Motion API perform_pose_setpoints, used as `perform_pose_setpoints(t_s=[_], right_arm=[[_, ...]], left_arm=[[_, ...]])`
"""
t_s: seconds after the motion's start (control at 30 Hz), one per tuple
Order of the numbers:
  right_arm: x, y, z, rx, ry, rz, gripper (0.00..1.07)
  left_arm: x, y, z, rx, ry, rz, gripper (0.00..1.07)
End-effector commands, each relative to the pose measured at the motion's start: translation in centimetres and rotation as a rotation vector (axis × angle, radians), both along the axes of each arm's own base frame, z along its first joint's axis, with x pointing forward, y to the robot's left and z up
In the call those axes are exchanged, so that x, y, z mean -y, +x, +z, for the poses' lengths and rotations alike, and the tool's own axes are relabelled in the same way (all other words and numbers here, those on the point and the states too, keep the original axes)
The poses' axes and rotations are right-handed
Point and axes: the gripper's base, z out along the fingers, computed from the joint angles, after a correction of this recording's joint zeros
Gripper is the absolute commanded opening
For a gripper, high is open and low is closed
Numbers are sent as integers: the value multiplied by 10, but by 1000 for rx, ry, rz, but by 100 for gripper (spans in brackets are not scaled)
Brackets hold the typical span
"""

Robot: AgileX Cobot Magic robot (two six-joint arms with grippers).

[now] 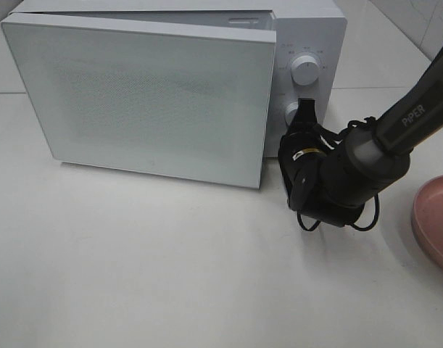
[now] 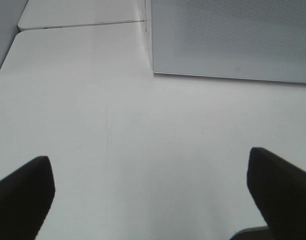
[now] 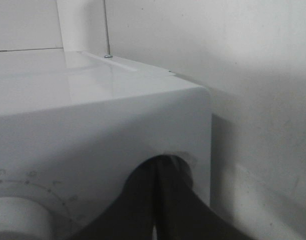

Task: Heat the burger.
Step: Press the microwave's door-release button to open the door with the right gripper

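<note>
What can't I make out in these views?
Burger: in no view; the microwave door screens the cavity, high view.
Lower knob: mostly behind the right gripper, high view.
Pink plate: cut off by the high view's right edge.
Left gripper: only its fingers' tips show, left wrist view.

A white box-shaped microwave oven point(image 1: 315, 29) stands on the pale glossy tabletop point(image 1: 170, 283), with its perforated white door point(image 1: 148, 94) slightly ajar. A round white dial point(image 1: 305, 69) sits on the microwave's right-hand panel. A flat pink plate point(image 1: 426, 214) lies to the microwave's right, apart from it.
</note>
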Motion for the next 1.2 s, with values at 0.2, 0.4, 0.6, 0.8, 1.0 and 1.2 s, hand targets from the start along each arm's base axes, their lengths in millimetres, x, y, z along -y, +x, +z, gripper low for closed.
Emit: perform_pose_setpoints(t_s=[0.2,0.4,0.6,0.8,1.0,1.2], right_arm=[[4,29,36,246,-25,-17,0],[5,20,28,156,-34,15,0],[9,7,25,72,-31,45,0],[7,-5,24,-19,-40,133,0],[9,-16,29,-88,-59,182,0],[13,-35,31,-199,-112,256,0]], left_arm=[[0,-1,0,16,-11,-3,98],[0,-1,0,16,-11,-3,98],[0,-1,0,16,-11,-3,98],[0,-1,0,16,-11,-3,98],[0,-1,0,16,-11,-3,98],[0,-1,0,16,-11,-3,98]])
